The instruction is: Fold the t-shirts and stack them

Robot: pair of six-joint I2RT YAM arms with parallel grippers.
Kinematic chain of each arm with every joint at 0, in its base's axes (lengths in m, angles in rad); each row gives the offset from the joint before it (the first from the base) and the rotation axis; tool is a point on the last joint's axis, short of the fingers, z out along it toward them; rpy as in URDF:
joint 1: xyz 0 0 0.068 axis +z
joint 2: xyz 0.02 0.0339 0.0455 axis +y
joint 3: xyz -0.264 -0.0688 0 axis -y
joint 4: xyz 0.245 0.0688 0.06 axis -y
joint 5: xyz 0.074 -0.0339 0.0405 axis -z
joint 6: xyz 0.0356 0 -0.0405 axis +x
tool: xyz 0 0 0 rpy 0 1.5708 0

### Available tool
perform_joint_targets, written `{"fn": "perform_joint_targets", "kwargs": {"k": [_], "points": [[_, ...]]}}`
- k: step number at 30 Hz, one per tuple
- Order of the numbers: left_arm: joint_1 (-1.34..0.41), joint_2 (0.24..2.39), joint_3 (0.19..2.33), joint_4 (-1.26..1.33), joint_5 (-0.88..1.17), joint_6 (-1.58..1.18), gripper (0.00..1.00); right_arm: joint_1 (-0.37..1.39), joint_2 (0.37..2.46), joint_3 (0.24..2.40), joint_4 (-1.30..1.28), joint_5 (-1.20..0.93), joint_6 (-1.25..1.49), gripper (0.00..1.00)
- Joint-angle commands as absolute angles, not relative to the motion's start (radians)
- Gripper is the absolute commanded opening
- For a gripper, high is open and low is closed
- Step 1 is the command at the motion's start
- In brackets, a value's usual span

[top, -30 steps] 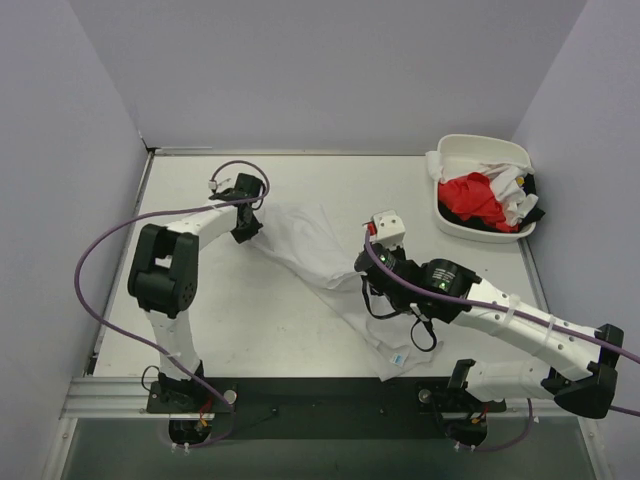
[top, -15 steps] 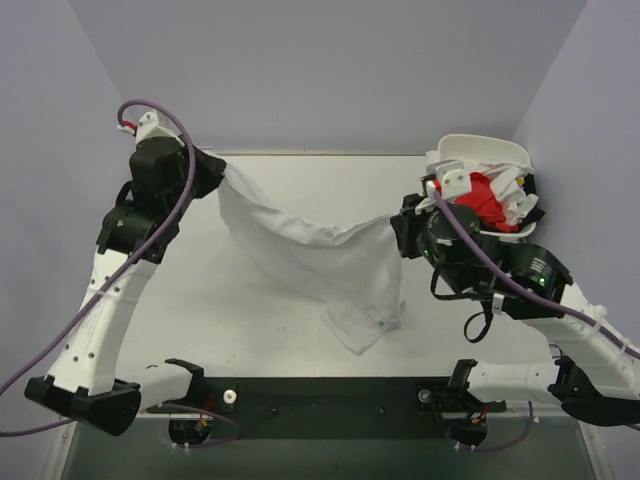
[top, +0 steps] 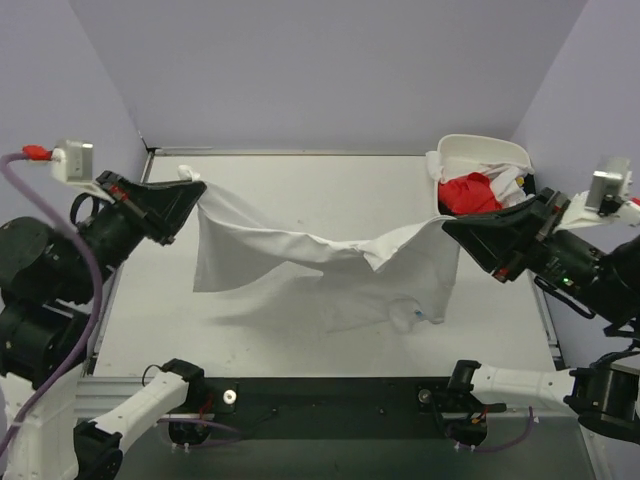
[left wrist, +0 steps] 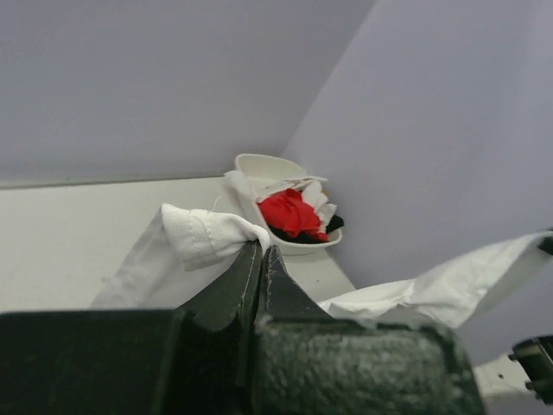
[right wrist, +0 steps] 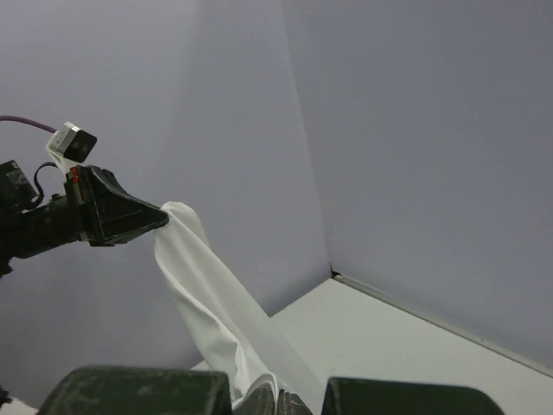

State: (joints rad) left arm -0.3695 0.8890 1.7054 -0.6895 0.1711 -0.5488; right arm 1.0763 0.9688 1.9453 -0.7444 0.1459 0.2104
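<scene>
Item: white t-shirt (top: 320, 250), raised above the surface (top: 150, 320). Both ends are held high, well clear of the white plastic tub (top: 480, 148), and the middle sags. Left hand (top: 192, 190): far from the tub, clamped on a bunched edge of the cloth. Right hand (top: 447, 226): high above the table, clear of the tub, pinching the opposite edge. Tub contents: red t-shirt (top: 470, 195), not yet handled. Step, as judged: spreading the shirt before laying it flat. Handling notes: draw the hands apart until the sag lifts. Hold both at equal height, then lower together so the hanging folds land first and unroll away from the tub. Do not let the cloth snag its rim.
</scene>
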Motion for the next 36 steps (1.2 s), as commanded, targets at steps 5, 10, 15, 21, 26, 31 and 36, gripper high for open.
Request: {"fn": "perform_joint_targets", "kwargs": {"k": [5, 10, 15, 21, 26, 31, 36], "points": [[-0.396, 0.854, 1.880, -0.416, 0.601, -0.566, 0.00, 1.080, 0.994, 2.188, -0.719, -0.276, 0.147, 0.00], [-0.396, 0.884, 2.003, -0.347, 0.686, -0.652, 0.00, 1.063, 1.025, 2.269, -0.697, -0.394, 0.170, 0.00], [-0.394, 0.858, 1.933, -0.337, 0.660, -0.670, 0.00, 1.039, 0.991, 2.174, -0.629, -0.385, 0.180, 0.00], [-0.394, 0.802, 1.592, -0.262, 0.571, -0.673, 0.00, 1.037, 0.940, 1.964, -0.592, -0.201, 0.144, 0.00], [-0.394, 0.792, 1.366, -0.204, 0.482, -0.673, 0.00, 1.037, 0.931, 1.754, -0.549, 0.190, 0.106, 0.00], [-0.393, 0.831, 1.133, -0.117, 0.376, -0.687, 0.00, 0.745, 1.006, 1.631, -0.540, 0.140, 0.206, 0.00], [-0.371, 0.897, 0.976, -0.100, 0.211, -0.695, 0.00, 0.483, 1.081, 1.380, -0.410, -0.049, 0.285, 0.00]]}}
